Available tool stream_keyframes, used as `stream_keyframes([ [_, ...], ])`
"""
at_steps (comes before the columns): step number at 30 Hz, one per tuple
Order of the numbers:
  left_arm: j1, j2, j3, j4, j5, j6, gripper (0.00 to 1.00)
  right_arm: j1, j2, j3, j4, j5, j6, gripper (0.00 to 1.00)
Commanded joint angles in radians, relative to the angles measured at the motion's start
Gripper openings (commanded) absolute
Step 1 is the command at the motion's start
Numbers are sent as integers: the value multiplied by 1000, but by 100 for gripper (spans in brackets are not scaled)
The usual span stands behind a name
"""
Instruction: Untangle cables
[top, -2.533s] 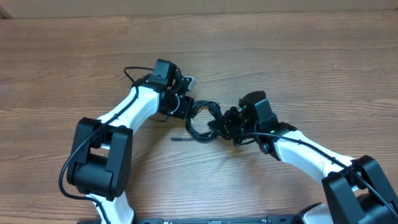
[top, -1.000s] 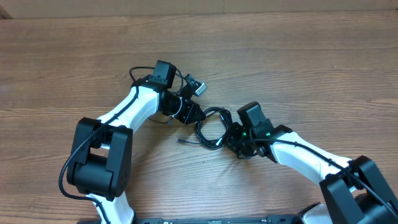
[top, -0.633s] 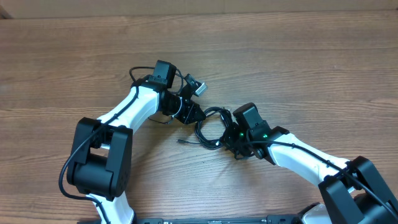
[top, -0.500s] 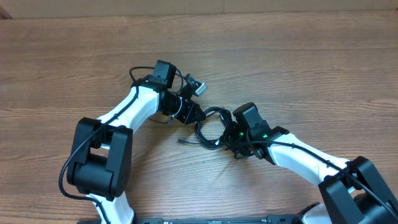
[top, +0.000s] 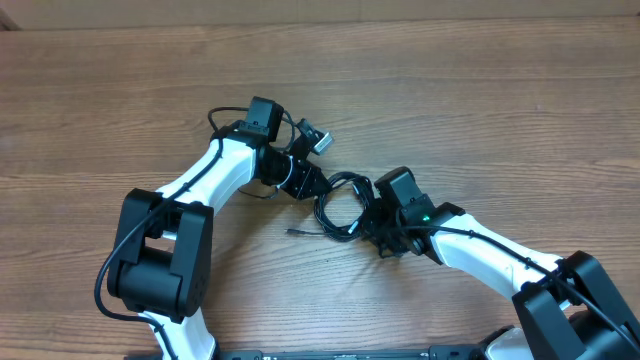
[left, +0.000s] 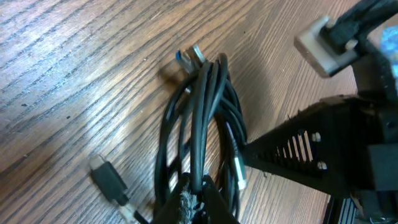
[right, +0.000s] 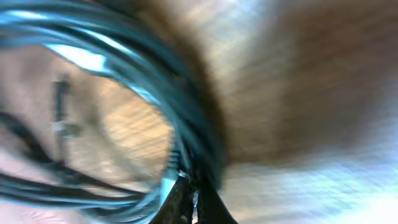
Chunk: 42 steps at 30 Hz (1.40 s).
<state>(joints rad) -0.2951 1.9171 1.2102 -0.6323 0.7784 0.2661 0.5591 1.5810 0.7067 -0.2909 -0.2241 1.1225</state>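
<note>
Black cables (top: 338, 203) lie coiled: my left gripper (top: 309, 184) clamps them at ten o'clock, my right gripper (top: 372, 226) at four; I should draw apart slowly so loops slip free.

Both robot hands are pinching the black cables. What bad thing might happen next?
If the left gripper and right gripper pull apart, the cables, coiled together in one bundle, may cinch tighter instead of loosening. The loose plug lying on the table might snag in a loop. The right wrist view is blurred, so its grip is hard to check.
</note>
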Motion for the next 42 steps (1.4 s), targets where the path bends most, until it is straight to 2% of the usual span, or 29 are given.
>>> stream_keyframes([
  [1,-8,9,-5,-2,27,26,4,21,2,13,77,14,2,5],
  [10,-8,9,-5,-3,27,26,4,21,2,13,118,67,-5,7],
  [18,-8,9,-5,-3,27,26,4,-25,2,13,73,-9,-27,6],
  [26,-8,9,-5,-3,28,26,4,-24,2,13,46,0,-27,17],
  [34,-8,9,-5,-3,32,25,4,7,2,13,52,67,-26,21],
  [42,-8,9,-5,-3,35,25,4,52,2,13,88,135,-18,21],
])
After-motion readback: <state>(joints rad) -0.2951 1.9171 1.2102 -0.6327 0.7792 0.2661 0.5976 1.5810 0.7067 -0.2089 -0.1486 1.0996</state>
